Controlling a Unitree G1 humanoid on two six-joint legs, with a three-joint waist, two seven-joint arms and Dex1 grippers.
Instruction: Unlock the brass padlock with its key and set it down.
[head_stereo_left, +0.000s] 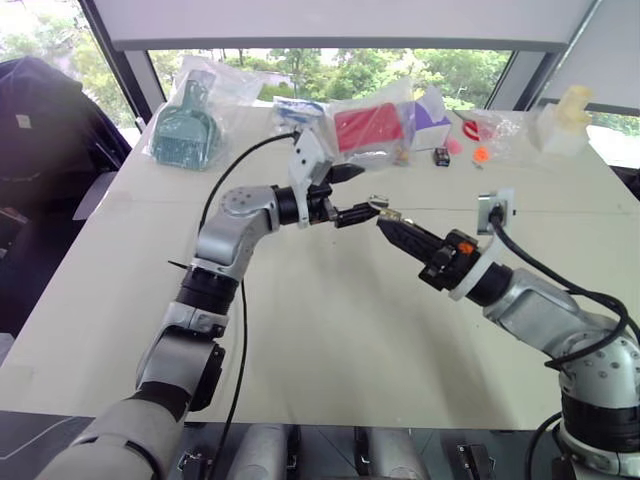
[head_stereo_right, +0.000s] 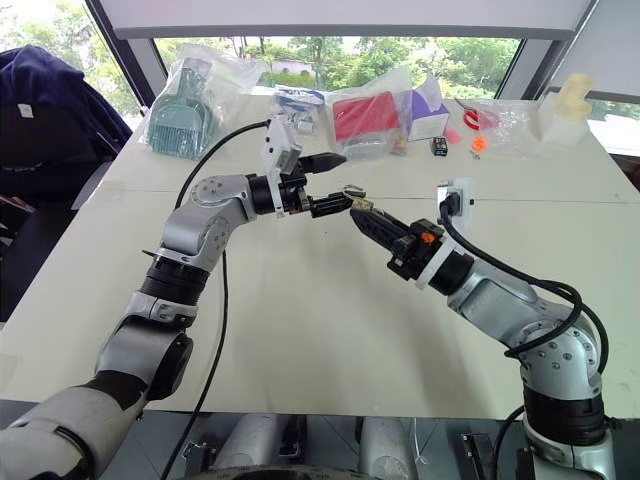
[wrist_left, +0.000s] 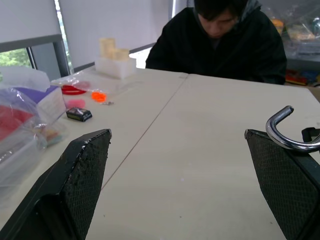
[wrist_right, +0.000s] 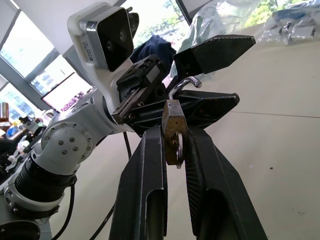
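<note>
Holding the brass padlock (wrist_right: 173, 131) above the white table (head_stereo_left: 330, 340), the right gripper (head_stereo_left: 392, 224) has its two black fingers pressed together on the lock body, with a key ring showing at the lock's lower end between them. The silver shackle (wrist_left: 284, 131) stands swung open and rests against one finger of the left gripper (head_stereo_right: 335, 183), whose jaws are spread wide and pinch nothing. Both grippers meet in mid-air over the middle of the table. Along the far edge lie bagged items: a teal brush (head_stereo_left: 186, 128) in clear plastic, a red object (head_stereo_left: 368, 126) in a bag, and a purple-and-white box (head_stereo_left: 432, 118). A person in dark clothing (wrist_left: 220, 42) sits at the table's side.
</note>
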